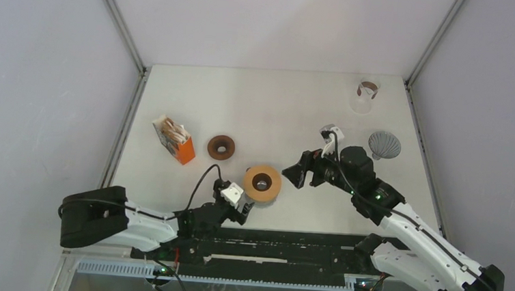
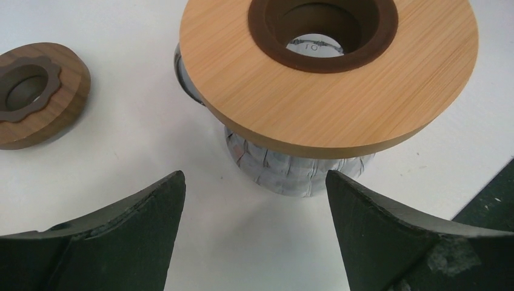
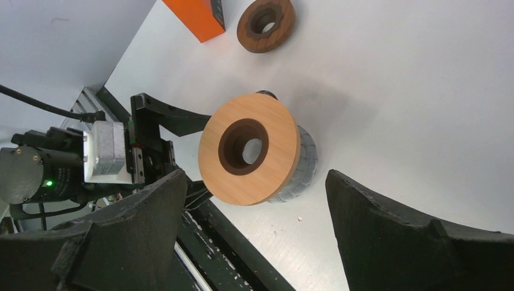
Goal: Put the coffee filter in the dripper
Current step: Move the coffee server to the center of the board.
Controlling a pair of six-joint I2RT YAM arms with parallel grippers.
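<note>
From above, you see the dripper (image 1: 262,183), a pale wooden disc with a dark brown hole, standing near the front of the white worktop (image 1: 278,106). Your left end effector (image 1: 245,208) sits just in front of it and slightly left. Your right end effector (image 1: 292,175) is just to its right. Left of the dripper lies a dark wooden ring (image 1: 221,147). Further left stands an orange box (image 1: 180,148) with what look like paper coffee filters sticking out of its top. A grey fluted cone (image 1: 384,145) lies well to the dripper's right, and a glass carafe (image 1: 365,97) stands beyond that, near the far edge.

On your left wrist camera, the left end effector (image 2: 254,177) has its fingers spread wide with nothing between them. The dripper (image 2: 327,91) stands just beyond the fingertips, its wooden disc resting on a grey ribbed base. The dark ring (image 2: 36,97) lies to its left.

On your right wrist camera, the right end effector (image 3: 254,173) is also wide open and empty. The dripper (image 3: 273,139) appears between its fingers but clear of them, with the left arm's fingers just behind it. The orange box (image 3: 197,15) and dark ring (image 3: 267,24) lie beyond the dripper.
</note>
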